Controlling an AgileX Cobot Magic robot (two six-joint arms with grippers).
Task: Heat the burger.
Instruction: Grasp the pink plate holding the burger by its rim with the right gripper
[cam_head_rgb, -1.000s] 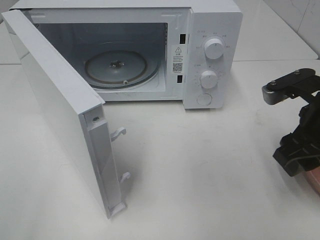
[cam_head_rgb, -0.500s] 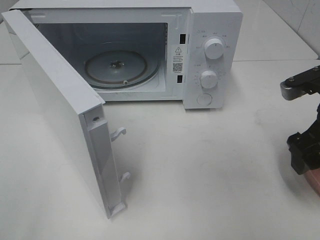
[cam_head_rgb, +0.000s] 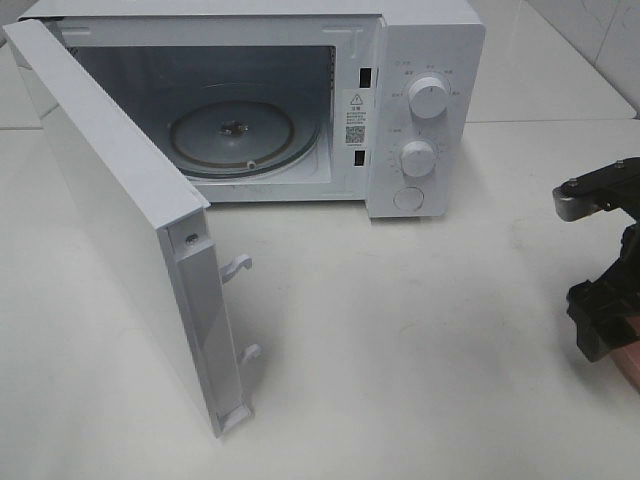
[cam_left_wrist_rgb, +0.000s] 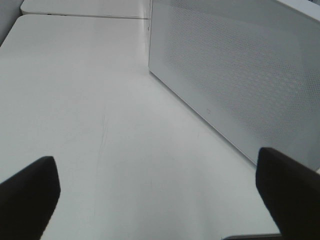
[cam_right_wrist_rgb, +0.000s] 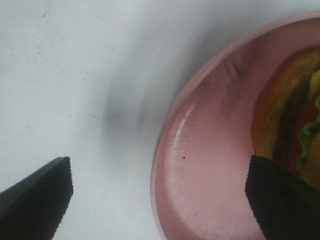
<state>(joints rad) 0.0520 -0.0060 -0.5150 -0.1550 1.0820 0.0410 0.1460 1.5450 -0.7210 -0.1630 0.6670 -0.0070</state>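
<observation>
The burger (cam_right_wrist_rgb: 287, 120) lies on a pink round plate (cam_right_wrist_rgb: 200, 165); only its bun edge, dark patty and a bit of green lettuce show at the border of the right wrist view. My right gripper (cam_right_wrist_rgb: 160, 205) hangs open just above the plate's rim, one fingertip (cam_right_wrist_rgb: 37, 197) over bare table and the other (cam_right_wrist_rgb: 282, 202) over the plate near the burger. In the high view the right arm (cam_head_rgb: 603, 300) covers the plate except a pink sliver (cam_head_rgb: 631, 366). My left gripper (cam_left_wrist_rgb: 157, 200) is open over bare table beside the microwave door (cam_left_wrist_rgb: 240, 75).
The white microwave (cam_head_rgb: 430, 40) stands at the back with its door (cam_head_rgb: 120, 220) swung wide toward the front left. Its glass turntable (cam_head_rgb: 232, 135) holds nothing. Two knobs (cam_head_rgb: 428, 97) and a round button (cam_head_rgb: 408, 198) sit on its right panel.
The right arm has shifted toward the right edge of the high view, then come back a little and lower. The microwave and its door have not moved.
</observation>
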